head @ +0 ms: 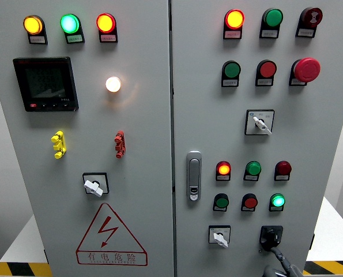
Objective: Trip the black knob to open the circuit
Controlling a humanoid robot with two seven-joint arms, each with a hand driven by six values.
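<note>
Right robot hand [278, 262] just below black knob [271, 236], grip state unclear, mostly out of frame.

You've got a black knob [271, 235] on the grey cabinet [142, 173], a red warning triangle [109, 235], yellow-black floor stripes [15, 269].

Looks like an industrial electrical room or training lab. Faces a grey two-door control cabinet [159, 144] crowded with lit indicator lamps [69, 23], push buttons [232, 70], rotary selector switches [259, 122], a red emergency stop mushroom [306, 70] and a digital meter [45, 83]. Carries a red lightning hazard triangle [110, 236] low on the left door. Shows yellow-black hazard striping [12, 269] along the floor.
</note>
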